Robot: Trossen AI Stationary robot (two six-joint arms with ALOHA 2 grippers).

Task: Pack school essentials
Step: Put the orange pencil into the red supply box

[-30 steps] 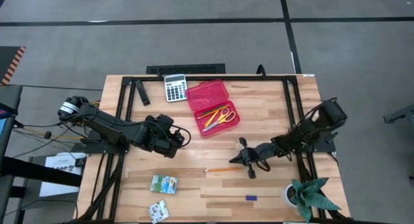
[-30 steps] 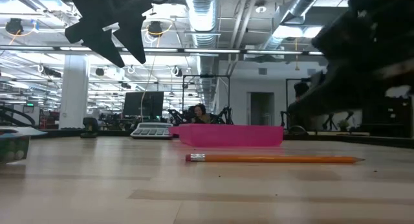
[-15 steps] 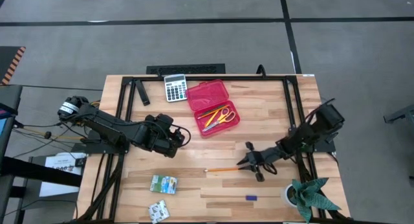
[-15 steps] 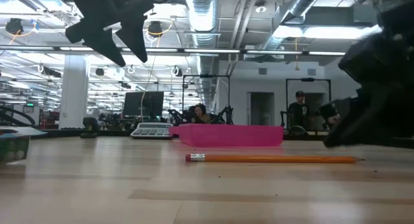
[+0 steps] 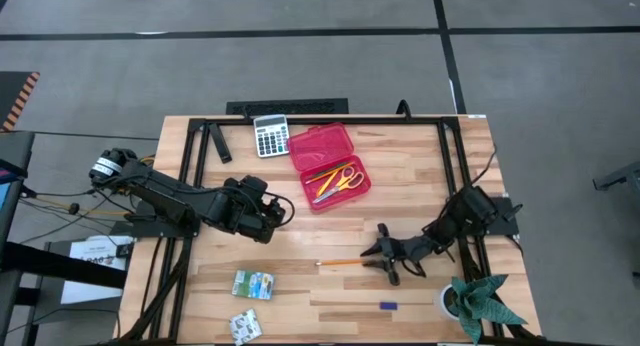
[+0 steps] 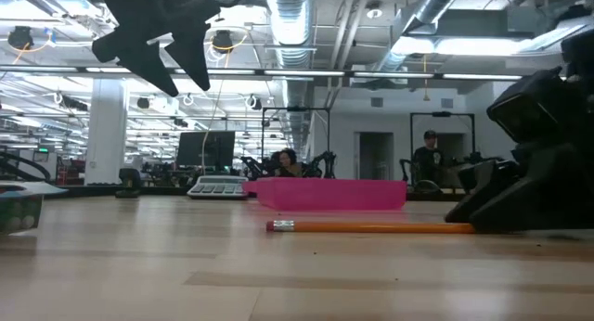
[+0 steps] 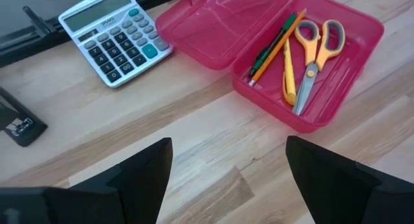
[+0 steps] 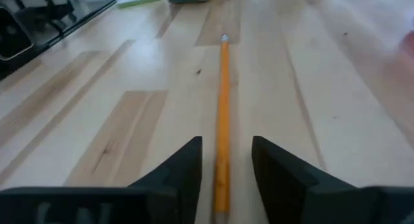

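Here the wooden table (image 5: 420, 176) carries both arms. The left gripper (image 5: 272, 214) hangs above the boards near the table's middle, jaws spread wide and empty. The right gripper (image 8: 223, 167) sits low at the table surface, its parted fingers (image 8: 184, 169) straddling one end of the orange pencil (image 5: 343, 262) without closing on it. The red case (image 7: 278, 49) lies open beside the grey calculator (image 7: 115, 35) and holds the yellow-handled scissors (image 7: 312, 52) and several pencils (image 7: 275, 46). Two printed packets (image 5: 253, 283) lie near the front left; a small blue piece (image 5: 387, 306) lies near the front right.
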